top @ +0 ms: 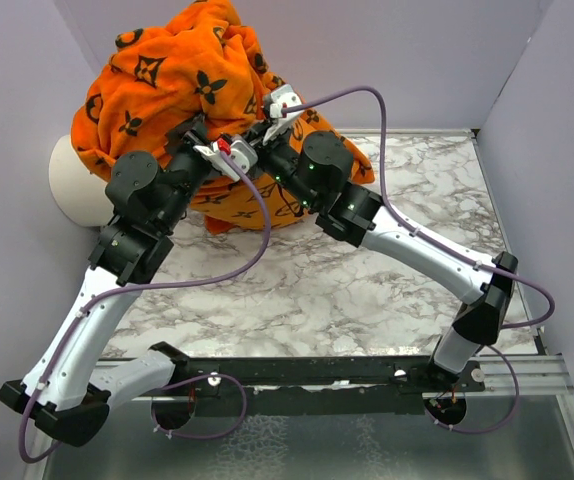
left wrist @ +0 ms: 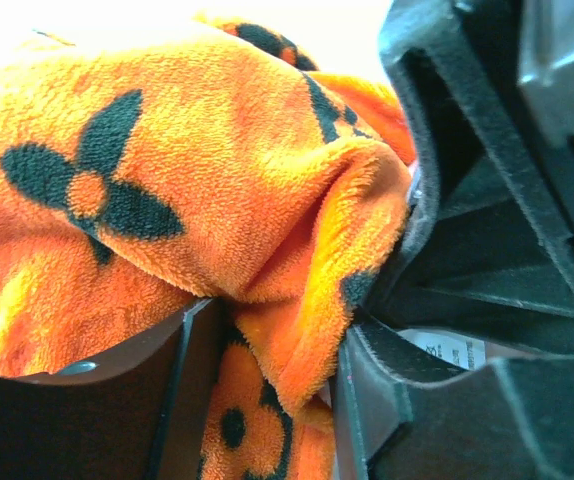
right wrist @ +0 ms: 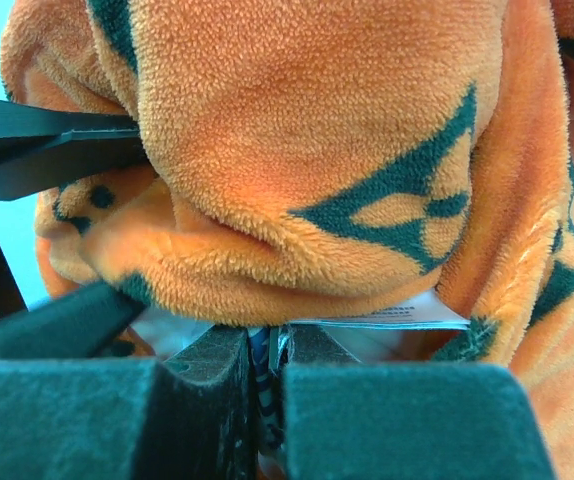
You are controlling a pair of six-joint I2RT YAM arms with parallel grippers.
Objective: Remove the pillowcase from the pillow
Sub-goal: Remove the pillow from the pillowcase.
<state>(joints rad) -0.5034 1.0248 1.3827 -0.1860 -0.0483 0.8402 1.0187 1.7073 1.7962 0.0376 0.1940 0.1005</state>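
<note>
1. Reaching over the marble counter [top: 387,280] toward 11 o'clock, the right end effector [right wrist: 267,370] is clamped tight on a thin sliver I cannot identify.
2. The left end effector [left wrist: 267,400], beside it, straddles a plush fold; whether it pinches, I cannot tell.
3. The pillowcase [top: 167,80] bunches at 11 o'clock: soft, light, limp; a thick fold near its open end should hold best.
4. The pillow [top: 72,185] pokes out at 10 o'clock: bulky, squashy, likely to drag along.

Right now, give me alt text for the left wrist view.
Orange plush pillowcase with black flower prints fills most of the view, one fold hanging between the camera's own two black jaws at the bottom. A black machine part crowds the right side.
</note>
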